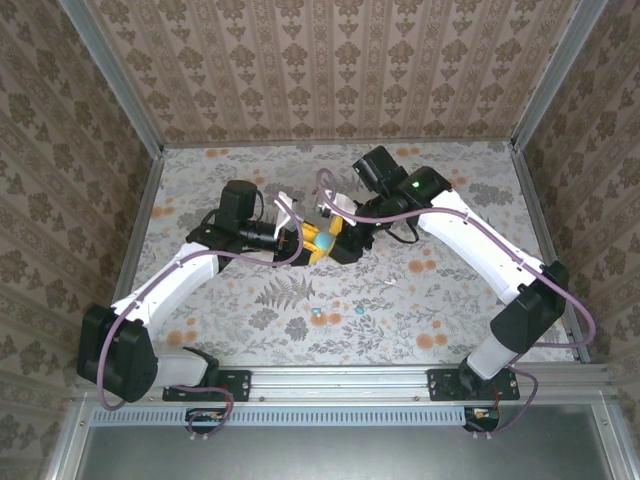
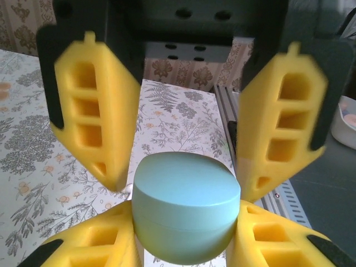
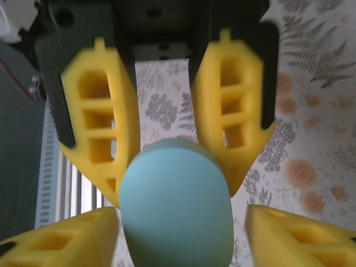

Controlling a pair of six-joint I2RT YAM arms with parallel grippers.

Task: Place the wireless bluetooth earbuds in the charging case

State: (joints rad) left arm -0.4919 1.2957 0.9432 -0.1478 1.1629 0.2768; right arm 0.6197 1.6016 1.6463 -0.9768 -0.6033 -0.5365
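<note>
A teal round-cornered charging case point(image 1: 325, 241) hangs closed above the table's middle, between my two grippers. My left gripper point(image 1: 306, 243) is shut on it: in the left wrist view its yellow fingers point(image 2: 83, 245) press both sides of the case point(image 2: 186, 208). My right gripper point(image 1: 342, 240) faces it from the other side and is open. In the right wrist view its fingers point(image 3: 300, 236) stand clear of the case point(image 3: 175, 206). Two tiny teal earbuds point(image 1: 316, 312) point(image 1: 358, 311) lie on the table nearer the arm bases.
A small white speck point(image 1: 390, 285) lies on the flowered tabletop right of centre. A white open container point(image 2: 347, 119) sits at the right edge of the left wrist view. Metal rails point(image 1: 340, 382) run along the near edge, and patterned walls enclose the table.
</note>
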